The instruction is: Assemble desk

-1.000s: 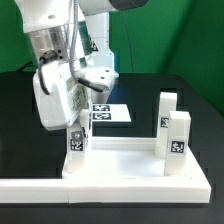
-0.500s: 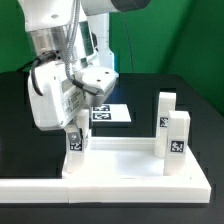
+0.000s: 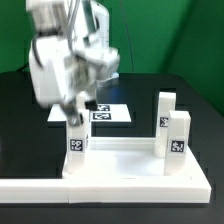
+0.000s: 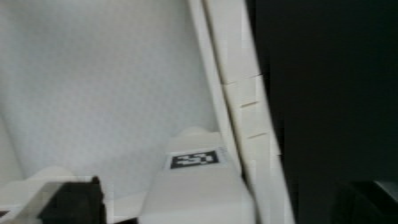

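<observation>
Pincer (image 3: pixel 76 108): jaws standing spread, rising clear of the leg (image 3: pixel 75 142) it was clamping a second ago. That leg is standing directly below it, seated upright in the desk top (image 3: pixel 120 165) (four legs now showing); installation appears complete, no other leg pending.
</observation>
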### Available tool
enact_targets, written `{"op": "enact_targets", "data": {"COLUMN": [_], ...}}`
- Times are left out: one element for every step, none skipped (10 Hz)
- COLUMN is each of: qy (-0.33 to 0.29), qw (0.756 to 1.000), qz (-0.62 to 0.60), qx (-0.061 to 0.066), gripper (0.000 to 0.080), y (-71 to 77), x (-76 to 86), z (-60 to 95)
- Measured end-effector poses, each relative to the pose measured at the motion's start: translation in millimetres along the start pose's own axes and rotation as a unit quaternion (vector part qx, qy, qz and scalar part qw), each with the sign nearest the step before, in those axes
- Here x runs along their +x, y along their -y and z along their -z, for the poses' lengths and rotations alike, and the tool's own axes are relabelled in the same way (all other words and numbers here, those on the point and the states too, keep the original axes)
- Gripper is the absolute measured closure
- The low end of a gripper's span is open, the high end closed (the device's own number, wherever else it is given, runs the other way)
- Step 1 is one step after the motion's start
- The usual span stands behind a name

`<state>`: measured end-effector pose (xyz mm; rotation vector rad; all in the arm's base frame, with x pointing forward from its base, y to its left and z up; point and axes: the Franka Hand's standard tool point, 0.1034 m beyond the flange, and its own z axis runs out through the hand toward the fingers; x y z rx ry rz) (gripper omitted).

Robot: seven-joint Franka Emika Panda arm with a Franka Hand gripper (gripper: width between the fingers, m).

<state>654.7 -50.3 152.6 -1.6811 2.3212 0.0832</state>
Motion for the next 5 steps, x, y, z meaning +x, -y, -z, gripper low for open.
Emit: {"op": "enact_targets", "data": {"qy": [0.004, 0.003, 0.002, 0.002, 0.002], "qw": [1.000, 1.000, 1.000, 1.000, 1.000], "qz": [0.002, 0.002, 0.002, 0.002, 0.002], "qx": [0.004, 0.002, 0.000, 0.000, 0.000], "gripper": [0.0152, 0.0151, 0.0151, 0.0151, 0.0151], "y": [-1.5, -2.8, -3.6, -3.6, -3.9], "x": [-5.2, -3.5, -2.8, -3.0, -2.9], "z": [10.1, 6.9, 4.1, 4.2, 3.7]}}
